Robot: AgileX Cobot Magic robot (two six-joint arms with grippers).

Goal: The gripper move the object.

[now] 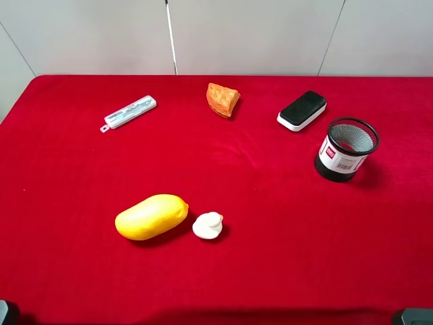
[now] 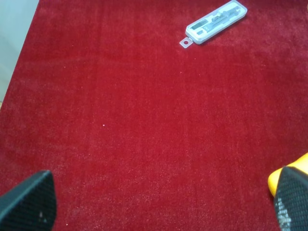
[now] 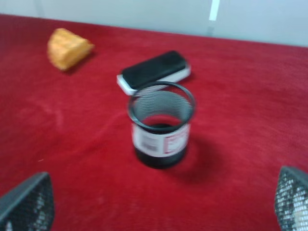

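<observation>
Both tools, the left tool [image 2: 163, 202] and right tool [image 3: 166, 204], hang with fingers apart and empty, parked clear of everything. The duck [image 1: 208, 225] sits free on the red desk [image 1: 67, 169] beside the mango [image 1: 151, 217], an easy reach. The mesh cup [image 1: 346, 149] stands farther off.

Left gripper [image 2: 163, 202]: two black fingers [image 2: 29, 199], blunt rounded tips, fine dotted grip texture on the pads. Right gripper [image 3: 163, 204]: two dark grey fingers [image 3: 26, 204], same form, mesh-like dotted texture, blurred.
</observation>
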